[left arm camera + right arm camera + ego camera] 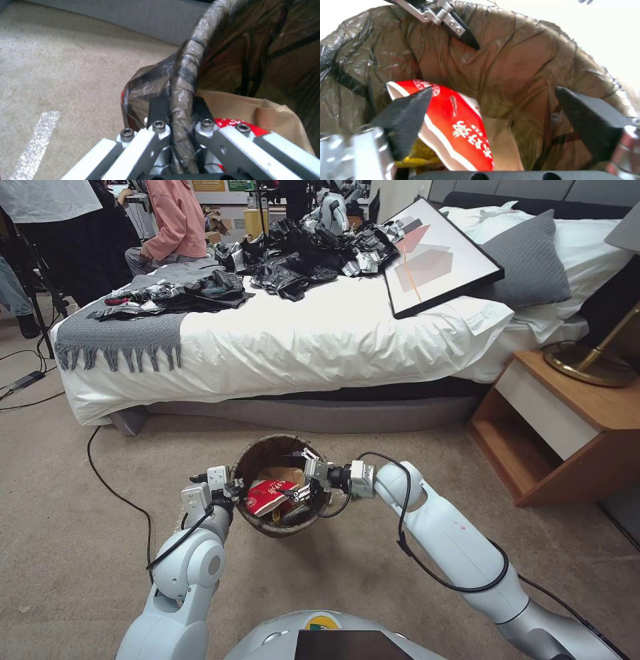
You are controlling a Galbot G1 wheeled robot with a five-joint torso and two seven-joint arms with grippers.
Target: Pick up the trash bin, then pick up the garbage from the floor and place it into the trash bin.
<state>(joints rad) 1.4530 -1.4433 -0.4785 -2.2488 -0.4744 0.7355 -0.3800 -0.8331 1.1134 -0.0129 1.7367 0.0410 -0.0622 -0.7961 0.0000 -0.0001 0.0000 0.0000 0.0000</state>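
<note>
Low in the centre of the head view, the left hand [235, 489] pinches the bagged rim of the trash bin [257, 460], holding it above the carpet. The right hand [298, 475] hangs wide open inside it, over a red-and-white cup [267, 496] and brown paper [283, 475].

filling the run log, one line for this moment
left gripper: shut on bag-lined round bin rim | right gripper: open inside bin | red-and-white crushed paper cup: in bin

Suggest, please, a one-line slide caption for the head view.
Left gripper clamps the trash bin rim while the open right gripper hangs over a red paper cup inside.
</note>
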